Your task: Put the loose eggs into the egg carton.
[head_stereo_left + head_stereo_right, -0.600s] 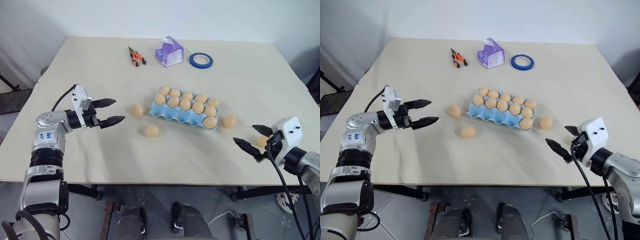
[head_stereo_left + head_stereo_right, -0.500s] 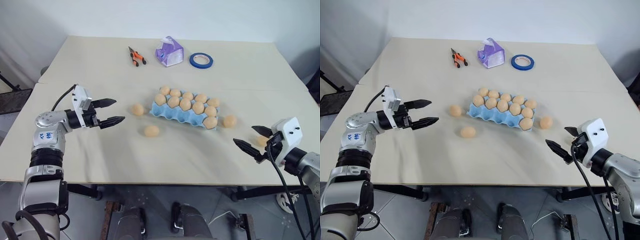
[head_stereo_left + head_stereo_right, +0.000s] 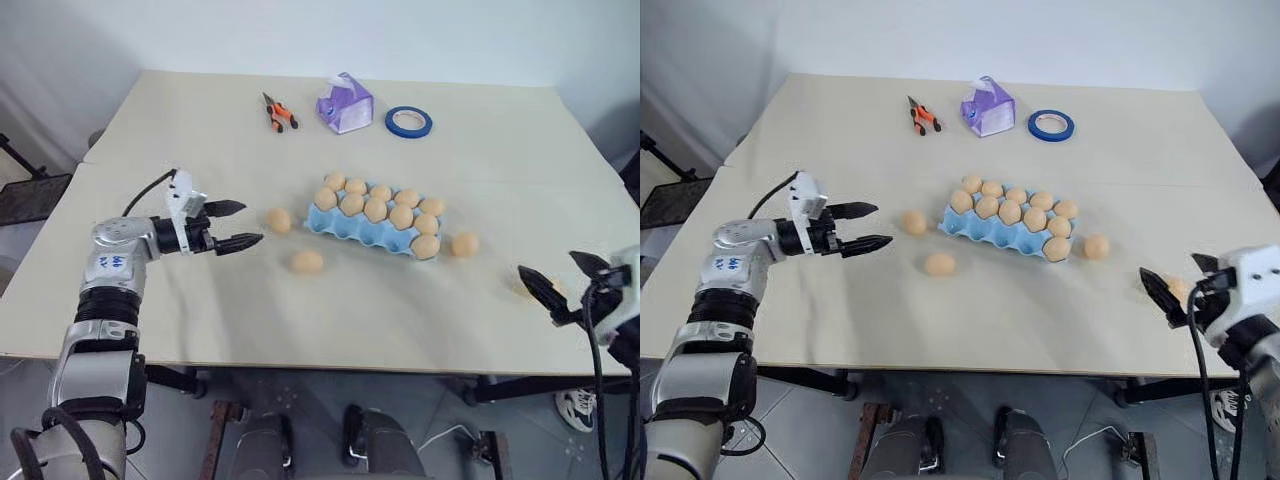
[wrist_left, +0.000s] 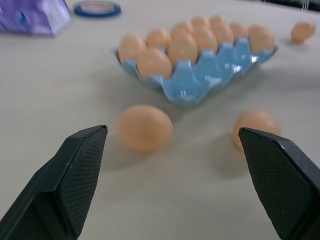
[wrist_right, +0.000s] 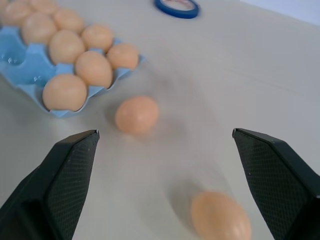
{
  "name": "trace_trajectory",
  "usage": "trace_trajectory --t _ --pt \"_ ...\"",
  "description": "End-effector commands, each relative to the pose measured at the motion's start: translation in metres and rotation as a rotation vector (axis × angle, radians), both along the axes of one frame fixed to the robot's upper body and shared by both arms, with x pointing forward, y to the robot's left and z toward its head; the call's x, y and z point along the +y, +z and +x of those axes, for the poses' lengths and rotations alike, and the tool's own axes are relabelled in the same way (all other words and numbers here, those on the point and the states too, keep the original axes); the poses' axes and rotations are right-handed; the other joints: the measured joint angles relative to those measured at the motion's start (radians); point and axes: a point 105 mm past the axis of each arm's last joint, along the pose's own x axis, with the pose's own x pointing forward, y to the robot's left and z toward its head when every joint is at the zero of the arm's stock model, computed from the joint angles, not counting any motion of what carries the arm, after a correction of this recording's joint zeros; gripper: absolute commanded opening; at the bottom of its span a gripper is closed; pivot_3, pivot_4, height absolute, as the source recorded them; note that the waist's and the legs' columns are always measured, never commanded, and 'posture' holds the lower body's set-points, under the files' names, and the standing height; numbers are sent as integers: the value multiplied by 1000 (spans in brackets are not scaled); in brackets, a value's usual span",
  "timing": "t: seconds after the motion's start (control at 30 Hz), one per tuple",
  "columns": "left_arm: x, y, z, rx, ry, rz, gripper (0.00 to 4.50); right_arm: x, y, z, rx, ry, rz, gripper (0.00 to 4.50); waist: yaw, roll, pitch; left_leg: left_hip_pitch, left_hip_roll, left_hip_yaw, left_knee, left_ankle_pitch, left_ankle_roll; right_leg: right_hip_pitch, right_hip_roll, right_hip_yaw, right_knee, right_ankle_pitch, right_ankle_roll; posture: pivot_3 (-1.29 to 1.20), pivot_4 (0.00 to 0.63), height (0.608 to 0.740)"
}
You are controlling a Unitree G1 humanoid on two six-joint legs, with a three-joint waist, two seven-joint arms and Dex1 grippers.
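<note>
Beige tabletop fills most of frame. Light blue egg carton sits centre-right, w/ ten eggs in its cups. Left pincer, mid-left, fingers spread wide, empty. Right pincer, lower right, also spread, empty. Loose eggs: one just left of carton, one below-left, one just right, one between right pincer's fingers, not gripped.

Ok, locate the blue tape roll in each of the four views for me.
Left eye view: the blue tape roll lies at the table's far side, just right of the purple tissue pack.
Right eye view: same spot, well beyond the egg carton.
Left wrist view: past the carton, beside the tissue pack.
Right wrist view: beyond the carton's filled end.
Shared landmark: the egg carton.
</note>
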Motion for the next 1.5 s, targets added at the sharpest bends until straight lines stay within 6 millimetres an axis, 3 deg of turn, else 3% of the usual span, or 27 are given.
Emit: trace_trajectory --t 0.03,0.13,0.23,0.5,0.7,0.9,0.93,1.13,1.23,1.33,1.5 --pt "-19 26 -8 -103 -146 -37 4480 -8 10 -21 -48 -99 9 4500 3 0 0 0 0 0 0 -1 -2 0 0 0 -1 0 0 0 150 740" --pt "-29 29 -10 -96 -206 -63 4480 -13 1 -30 -34 -162 34 4500 2 0 0 0 0 0 0 -2 -2 0 0 0 -1 0 0 0 150 740" --pt "-42 34 -15 -110 -296 -76 4480 -18 -9 -25 -42 -231 57 4500 -3 0 0 1 1 2 0 -2 -2 1 0 1 -1 0 0 0 150 740" --pt "-68 34 -33 -102 -494 -85 4480 -20 -34 27 -27 -283 110 4500 -20 1 0 2 1 3 0 -1 -2 0 1 3 -1 0 -1 0 150 740" --pt "-74 33 -36 -107 -514 -88 4480 -24 -54 59 9 -299 106 4500 -16 3 0 2 0 4 -1 1 3 -1 2 4 2 0 0 0 150 740" --pt "-68 35 -34 -118 -477 -90 4480 -26 -67 68 50 -301 66 4500 -16 3 0 2 0 5 0 2 3 -1 2 4 2 0 0 0 150 740" --pt "-68 35 -34 -118 -473 -90 4500 -27 -67 67 49 -306 63 4105 -17 3 0 2 0 5 0 2 3 -2 2 4 2 0 0 0 150 740" --pt "-63 33 -33 -116 -445 -90 4500 -27 -58 65 20 -299 50 2366 -18 3 0 3 0 5 0 2 3 -1 2 5 3 0 0 0 150 740" --pt "-62 34 -32 -120 -430 -94 4500 -22 -47 63 2 -279 48 2297 -18 4 1 3 1 5 0 2 3 -1 1 5 3 0 0 0 150 740" --pt "-59 36 -31 -122 -416 -102 4500 -2 -31 64 -17 -199 57 2297 -19 4 1 3 1 5 0 2 3 -2 1 6 3 0 0 0 150 740" --pt "-54 36 -29 -126 -383 -109 4500 56 3 75 -40 -3 96 2296 -30 4 1 3 1 5 0 2 3 -2 1 6 4 0 0 0 150 740"
